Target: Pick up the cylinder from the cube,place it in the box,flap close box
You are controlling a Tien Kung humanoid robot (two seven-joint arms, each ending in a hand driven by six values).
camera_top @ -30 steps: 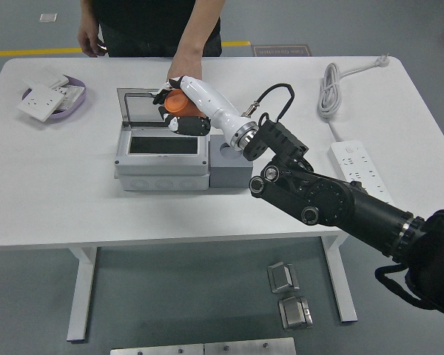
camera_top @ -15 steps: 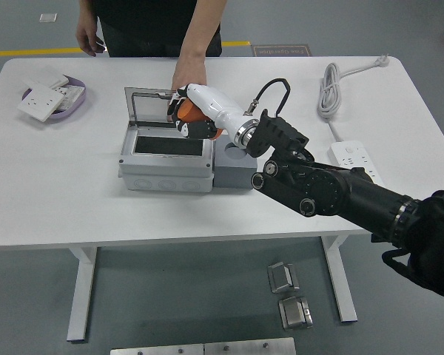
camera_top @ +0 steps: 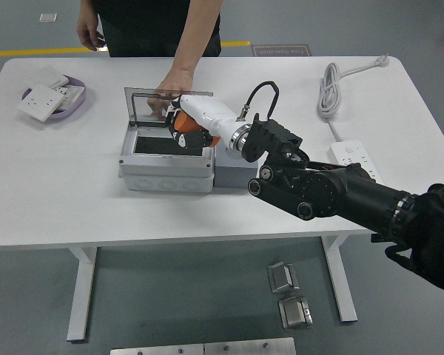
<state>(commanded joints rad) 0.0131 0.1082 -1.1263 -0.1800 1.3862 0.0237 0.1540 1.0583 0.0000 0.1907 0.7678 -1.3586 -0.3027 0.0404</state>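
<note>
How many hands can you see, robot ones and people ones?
3. The robot's right hand holds the orange cylinder over the box. One person's hand touches the box's lid; the other hangs at the top left. The robot's left hand isn't in view.

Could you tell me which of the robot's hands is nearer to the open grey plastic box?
The right hand: it holds the orange cylinder over the open grey plastic box. The left hand is not in view.

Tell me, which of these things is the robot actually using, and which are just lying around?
In use: orange cylinder in the right hand; grey box, its lid held by a person's hand; grey cube.

Lying about: power strip; white cable; purple tray of sockets.
</note>
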